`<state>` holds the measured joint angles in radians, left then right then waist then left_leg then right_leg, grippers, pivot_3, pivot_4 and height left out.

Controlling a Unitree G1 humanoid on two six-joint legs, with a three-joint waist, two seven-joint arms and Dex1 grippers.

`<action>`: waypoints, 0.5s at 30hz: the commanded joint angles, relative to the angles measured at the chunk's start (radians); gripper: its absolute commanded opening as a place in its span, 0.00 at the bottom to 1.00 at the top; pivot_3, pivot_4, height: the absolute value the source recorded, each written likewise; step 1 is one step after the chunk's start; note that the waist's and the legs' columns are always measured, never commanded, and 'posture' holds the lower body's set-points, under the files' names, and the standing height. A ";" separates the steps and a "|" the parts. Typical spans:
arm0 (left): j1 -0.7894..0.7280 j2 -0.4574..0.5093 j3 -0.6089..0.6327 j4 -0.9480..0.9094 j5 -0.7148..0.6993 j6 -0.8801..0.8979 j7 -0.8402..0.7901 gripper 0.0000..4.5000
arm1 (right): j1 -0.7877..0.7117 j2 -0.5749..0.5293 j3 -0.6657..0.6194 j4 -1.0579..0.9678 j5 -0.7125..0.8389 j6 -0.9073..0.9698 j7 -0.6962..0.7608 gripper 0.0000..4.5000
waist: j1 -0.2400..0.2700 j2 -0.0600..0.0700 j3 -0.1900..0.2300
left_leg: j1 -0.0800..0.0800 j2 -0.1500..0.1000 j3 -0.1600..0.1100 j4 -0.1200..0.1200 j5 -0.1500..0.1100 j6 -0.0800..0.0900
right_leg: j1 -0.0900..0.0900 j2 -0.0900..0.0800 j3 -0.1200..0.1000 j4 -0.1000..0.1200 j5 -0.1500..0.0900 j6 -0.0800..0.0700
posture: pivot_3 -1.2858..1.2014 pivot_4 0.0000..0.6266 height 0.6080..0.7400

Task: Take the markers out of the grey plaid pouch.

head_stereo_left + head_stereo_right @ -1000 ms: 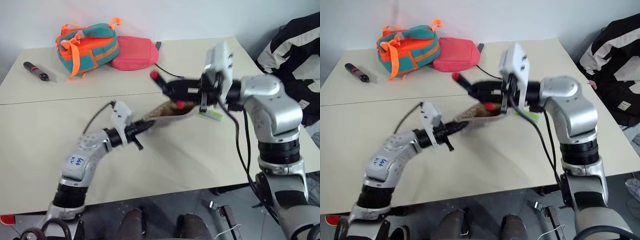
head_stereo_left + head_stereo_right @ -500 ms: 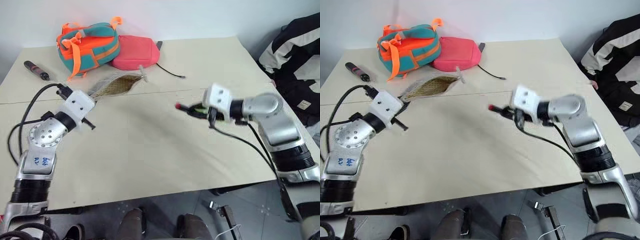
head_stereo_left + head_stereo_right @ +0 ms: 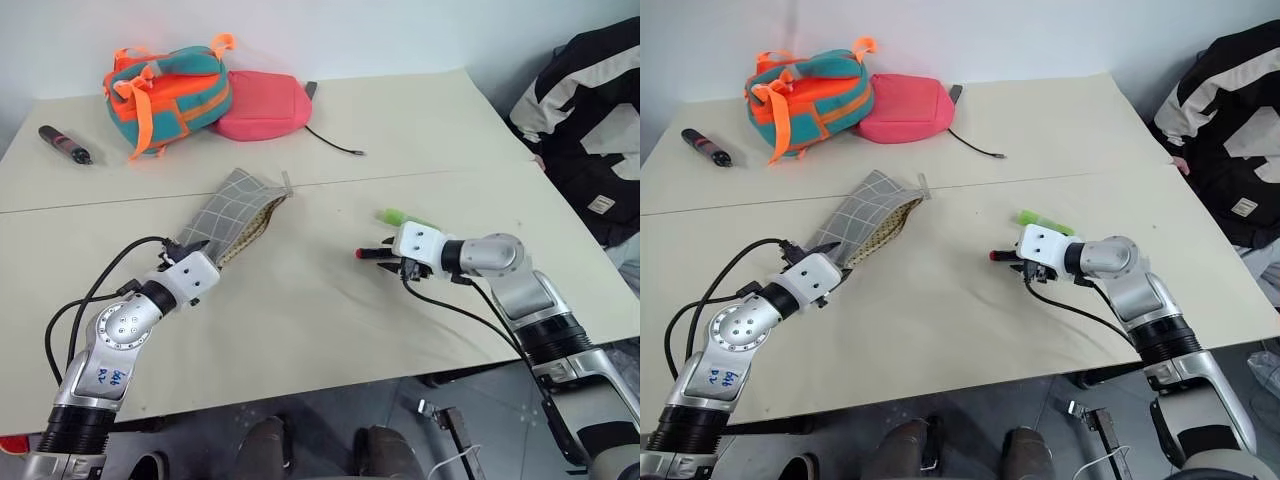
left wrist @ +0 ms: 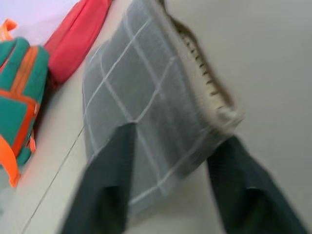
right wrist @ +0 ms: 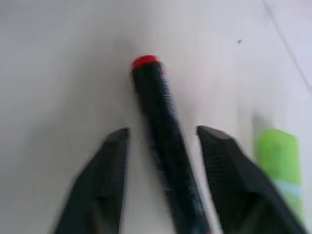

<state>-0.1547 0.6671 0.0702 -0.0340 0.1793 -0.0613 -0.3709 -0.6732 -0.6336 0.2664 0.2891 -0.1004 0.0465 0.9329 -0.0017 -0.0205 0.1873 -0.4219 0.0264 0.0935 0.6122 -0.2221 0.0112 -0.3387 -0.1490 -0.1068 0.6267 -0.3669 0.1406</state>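
Right gripper [image 5: 163, 146] spread around red-capped marker [image 5: 163, 122]; roll-off risked. Left gripper [image 4: 168, 170] wide astride grey plaid pouch [image 3: 232, 214]; snagging possible.

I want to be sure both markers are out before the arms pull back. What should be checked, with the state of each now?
1. Red marker on the table, between open right claw fingers: ok.
2. Green marker on the table: ok.
3. Pouch lying flat: ok.
4. Left claw open, astride the pouch's end: ok.
5. Pouch empty inside: cannot tell.
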 commanded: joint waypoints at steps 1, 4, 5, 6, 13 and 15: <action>0.034 -0.020 0.047 -0.091 -0.096 0.031 -0.041 0.78 | 0.008 0.001 -0.046 -0.040 0.038 0.015 0.005 0.82 | -0.001 0.000 0.000 | 0.000 0.000 0.000 0.000 0.000 0.000 | 0.000 0.000 0.000 0.000 0.000 0.000 | 0.52 0.24 1.00; 0.113 -0.054 0.101 -0.203 -0.251 0.090 -0.103 1.00 | 0.025 0.030 -0.105 -0.116 0.140 0.064 0.021 0.89 | -0.003 0.000 0.000 | 0.000 0.001 0.000 0.000 -0.001 -0.001 | 0.000 0.000 0.000 0.000 0.000 0.000 | 0.52 0.24 1.00; 0.132 -0.062 0.122 -0.230 -0.280 0.104 -0.107 1.00 | 0.031 0.044 -0.129 -0.141 0.182 0.095 0.024 0.89 | -0.003 0.000 0.000 | 0.000 0.001 0.000 0.000 -0.001 -0.001 | 0.000 0.000 0.000 0.000 0.000 0.000 | 0.52 0.24 1.00; 0.148 -0.075 0.146 -0.258 -0.324 0.127 -0.113 1.00 | 0.040 0.052 -0.149 -0.169 0.222 0.122 0.032 0.89 | -0.004 0.000 0.000 | 0.000 0.002 0.000 0.000 -0.001 -0.001 | 0.000 0.000 -0.001 0.000 0.000 0.000 | 0.52 0.24 1.00; 0.275 -0.105 0.323 -0.384 -0.683 0.387 -0.171 1.00 | 0.207 0.063 -0.268 -0.421 0.484 0.297 0.076 0.89 | 0.002 0.000 0.000 | 0.000 0.002 0.000 0.001 -0.003 0.001 | 0.001 0.001 -0.001 0.000 0.000 -0.001 | 0.52 0.24 1.00; 0.313 -0.116 0.389 -0.383 -0.753 0.455 -0.149 1.00 | 0.318 0.069 -0.296 -0.509 0.553 0.312 0.083 0.89 | 0.004 -0.001 -0.001 | 0.001 0.002 -0.001 0.001 -0.005 0.001 | 0.002 0.000 -0.001 -0.001 0.000 -0.001 | 0.52 0.24 1.00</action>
<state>0.1410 0.5574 0.3917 -0.3873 -0.5017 0.3457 -0.5339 -0.4031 -0.5709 0.0124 -0.1388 0.3828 0.3406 1.0065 0.0022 -0.0220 0.1864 -0.4212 0.0284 0.0925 0.6134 -0.2276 0.0126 -0.3366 -0.1488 -0.1075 0.6255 -0.3665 0.1397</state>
